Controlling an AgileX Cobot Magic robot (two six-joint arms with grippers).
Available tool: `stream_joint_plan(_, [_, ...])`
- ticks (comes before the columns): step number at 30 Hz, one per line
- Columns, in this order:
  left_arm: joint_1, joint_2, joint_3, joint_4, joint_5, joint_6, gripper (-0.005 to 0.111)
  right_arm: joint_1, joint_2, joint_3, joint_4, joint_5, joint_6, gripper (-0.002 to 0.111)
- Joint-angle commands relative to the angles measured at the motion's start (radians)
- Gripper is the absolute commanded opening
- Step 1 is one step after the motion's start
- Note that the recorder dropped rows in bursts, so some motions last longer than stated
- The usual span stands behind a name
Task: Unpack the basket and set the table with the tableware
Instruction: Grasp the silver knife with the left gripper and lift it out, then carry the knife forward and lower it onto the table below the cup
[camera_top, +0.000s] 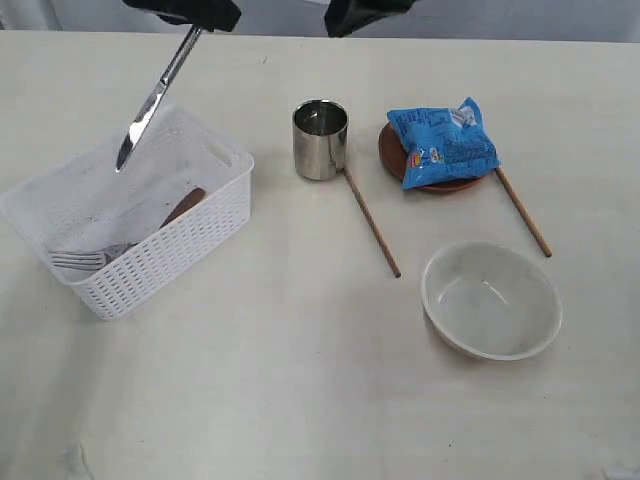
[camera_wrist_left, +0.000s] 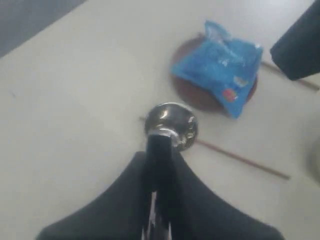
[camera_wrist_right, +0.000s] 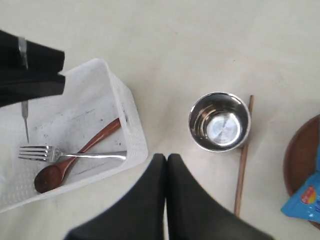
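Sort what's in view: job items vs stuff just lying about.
Job: basket; fork and spoon inside it; knife held above it; cup; plate; bowl; chopsticks; table.

Lying about: snack bag, on the plate.

The exterior camera is looking down from high over the near edge of the surface (camera_top: 300, 400), facing its far edge and taking in everything from the basket (camera_top: 190, 245) to the bowl (camera_top: 490, 300). The left wrist camera is peering past the left claw (camera_wrist_left: 160, 160) from well above, rather blurred, at the steel cup (camera_wrist_left: 171, 125) and the blue bag (camera_wrist_left: 220, 65) on its plate (camera_wrist_left: 197, 97). The right wrist camera is pointing almost straight down over the right claw (camera_wrist_right: 166, 161) (fingers pressed together), catching basket, cup and plate rim. All three are sharing the cup. The knife (camera_top: 150, 105) that the left claw is gripping is showing in the exterior and right wrist views.
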Motion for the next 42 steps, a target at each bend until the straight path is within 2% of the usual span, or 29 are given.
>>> stream_joint_plan(1, [-0.047,-0.014,-0.002,-0.063,0.135,0.005,0.000,-0.065,-0.089,0.000,-0.017,0.054,-0.017,0.000])
stream_joint_plan(5, [-0.144,-0.014,-0.002,-0.028,0.214,0.184,0.000,-0.106,-0.147,0.000,-0.021,0.107,-0.017,0.000])
stream_joint_plan(9, [-0.242,-0.014,-0.002,0.019,0.218,0.305,0.000,-0.131,-0.199,0.000,-0.053,0.168,-0.034,0.000])
stream_joint_plan(17, [-0.425,-0.014,-0.002,0.403,0.212,0.364,0.000,-0.197,-0.260,0.000,-0.065,0.254,-0.036,0.000])
stream_joint_plan(23, [-0.586,0.008,-0.002,0.536,0.212,0.674,0.000,-0.207,-0.264,0.000,-0.066,0.254,-0.038,0.000])
stream_joint_plan(28, [-0.693,0.129,-0.002,0.674,0.212,0.708,0.000,-0.207,-0.262,0.000,-0.066,0.254,-0.038,0.000])
stream_joint_plan(30, [-0.722,0.167,-0.002,0.706,0.212,0.727,0.000,-0.207,-0.262,0.000,-0.066,0.254,-0.038,0.000])
stream_joint_plan(34, [-0.735,0.206,0.015,0.690,0.245,0.734,0.000,-0.207,-0.262,0.000,-0.066,0.254,-0.041,0.000])
stream_joint_plan(37, [-0.735,0.206,0.139,0.702,0.236,0.815,0.000,-0.207,-0.262,0.000,-0.066,0.254,-0.041,0.000])
stream_joint_plan(42, [-0.735,0.187,0.277,0.760,0.076,0.902,0.000,-0.207,-0.262,0.000,-0.060,0.254,-0.041,0.000])
